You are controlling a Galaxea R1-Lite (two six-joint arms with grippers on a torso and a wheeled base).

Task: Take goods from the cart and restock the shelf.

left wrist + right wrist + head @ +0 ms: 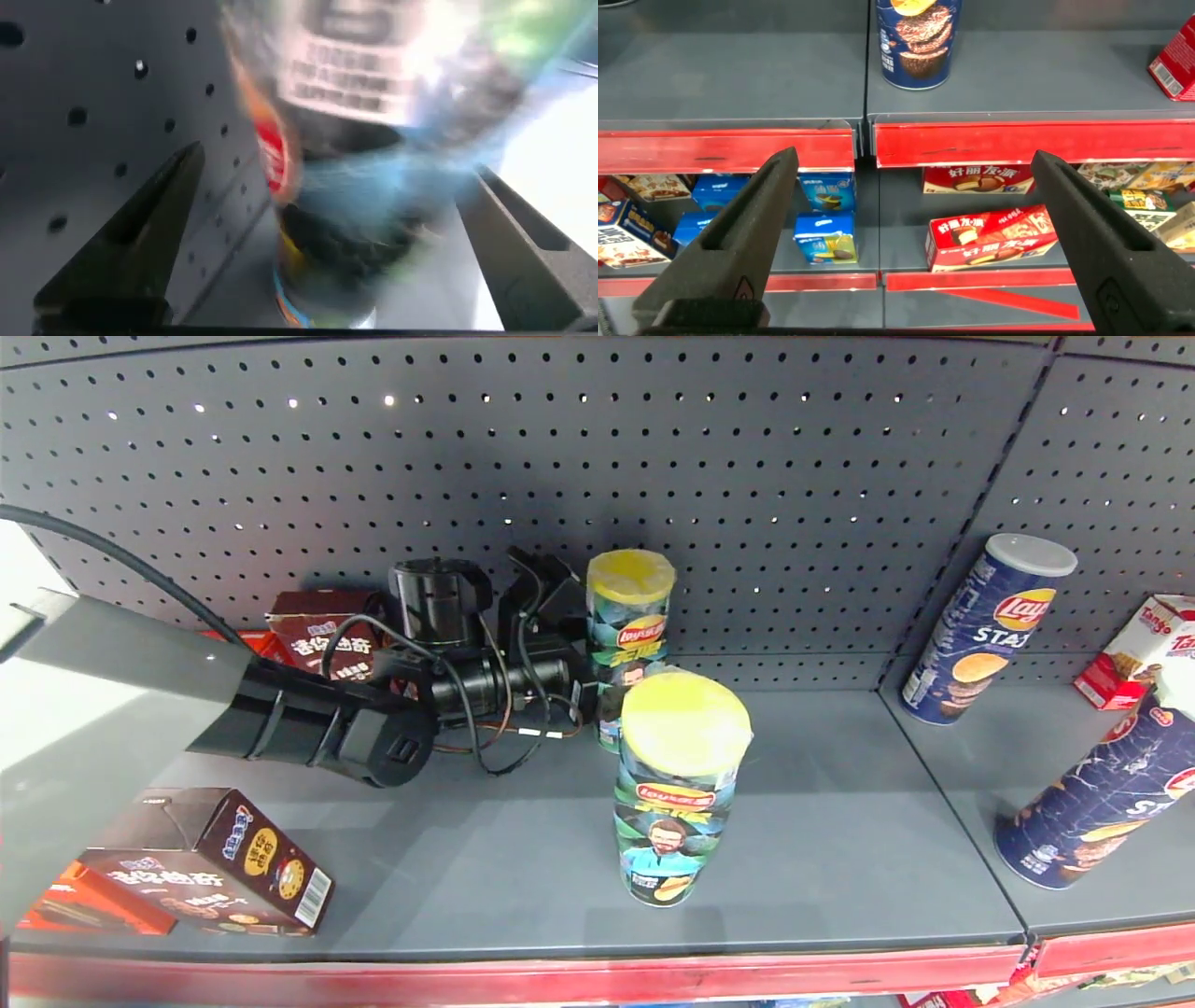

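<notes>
Two chip cans with yellow lids stand upright on the grey shelf (840, 840). The rear can (630, 607) is close to the pegboard; the front can (680, 793) is nearer the shelf edge. My left gripper (597, 700) comes in from the left at the rear can's lower half. In the left wrist view that can (374, 168) sits between the spread fingers (159, 233), with a gap on each side, so the left gripper (341, 243) is open. My right gripper (915, 233) is open and holds nothing, in front of the red shelf edge (1018, 145).
Two blue chip cans stand on the right shelf section, one near the pegboard (990, 625), one at the front (1102, 803). Brown cookie boxes lie at front left (215, 863) and back left (322, 635). A red box (1134, 649) is far right. Lower shelves hold boxes (990, 238).
</notes>
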